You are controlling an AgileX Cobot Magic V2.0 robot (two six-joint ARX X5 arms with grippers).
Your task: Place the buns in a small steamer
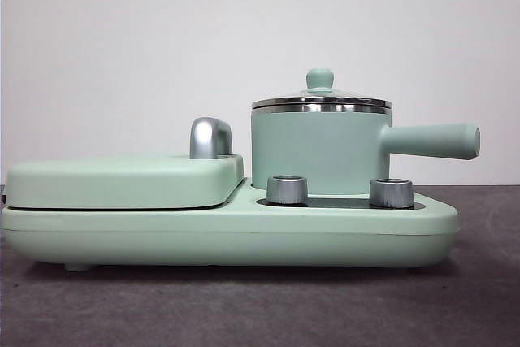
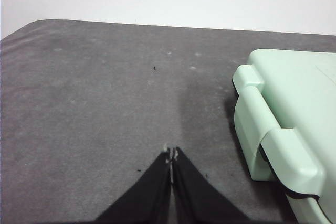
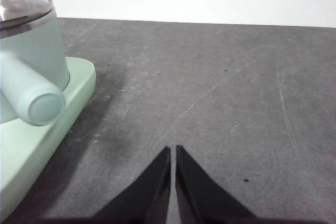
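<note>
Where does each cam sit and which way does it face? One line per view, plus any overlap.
Front view: low, near table height, looking level at the green cooker base, griddle cover and lidded small steamer; no arm visible.
Left wrist view: above the table, beside the cover's hinged end; left gripper shut.
Right wrist view: faces the steamer's handle tip; right gripper shut.
Shared: the steamer in front and right wrist views, the cover in front and left. No buns visible.

Steamer (image 1: 321,152) lid shut, contents hidden; griddle cover (image 2: 294,124) cut off.
</note>
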